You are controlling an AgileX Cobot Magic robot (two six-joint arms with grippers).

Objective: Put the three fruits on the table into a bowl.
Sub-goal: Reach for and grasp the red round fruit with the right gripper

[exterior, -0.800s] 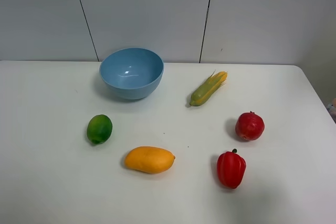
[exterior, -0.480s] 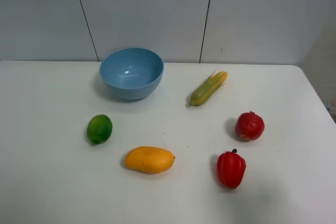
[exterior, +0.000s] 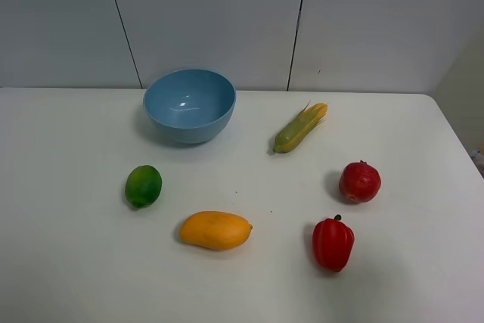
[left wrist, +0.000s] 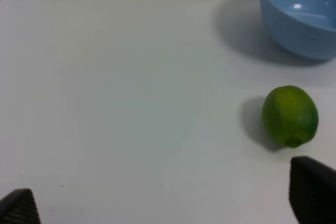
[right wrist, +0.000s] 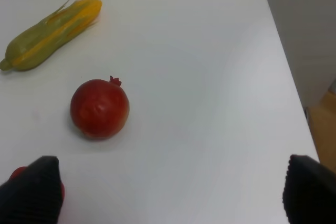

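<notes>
No movement since: white table (exterior: 68, 277) (grey panelled wall (exterior: 212, 13) behind)

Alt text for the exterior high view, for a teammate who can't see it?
A light-blue bowl sits empty at the back of a white table; nearer the camera lie a lime, a mango, a pomegranate, a red bell pepper and a corn cob.

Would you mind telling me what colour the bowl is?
Light blue and glossy; the bowl shows best in the exterior high view.
</notes>
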